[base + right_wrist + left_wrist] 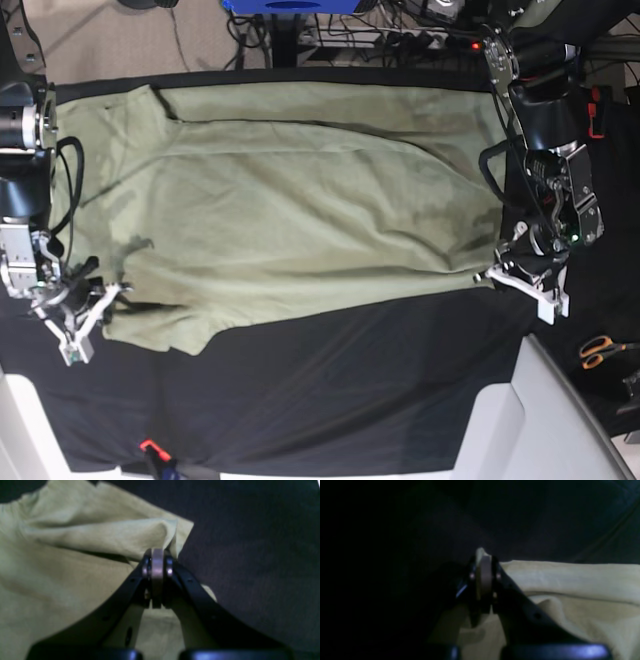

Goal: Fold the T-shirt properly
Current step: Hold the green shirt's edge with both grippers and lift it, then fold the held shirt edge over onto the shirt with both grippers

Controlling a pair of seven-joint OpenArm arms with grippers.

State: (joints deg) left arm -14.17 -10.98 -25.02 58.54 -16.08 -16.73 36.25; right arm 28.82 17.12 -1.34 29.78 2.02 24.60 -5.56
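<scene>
The pale sage-green T-shirt [290, 210] lies spread across the black table cloth [330, 380], sleeves toward the left of the base view. My left gripper [483, 562] is shut on a corner of the shirt's edge [570, 577]; in the base view it sits at the shirt's lower right corner [497, 272]. My right gripper [157, 555] is shut on a bunched fold of the shirt [112, 535] near a sleeve edge; in the base view it is at the lower left [110, 293]. The collar is hidden.
Orange-handled scissors [600, 350] lie at the right edge. White table parts [540, 410] stand at the lower right and lower left. Cables and a blue object [290, 6] sit behind the table's far edge.
</scene>
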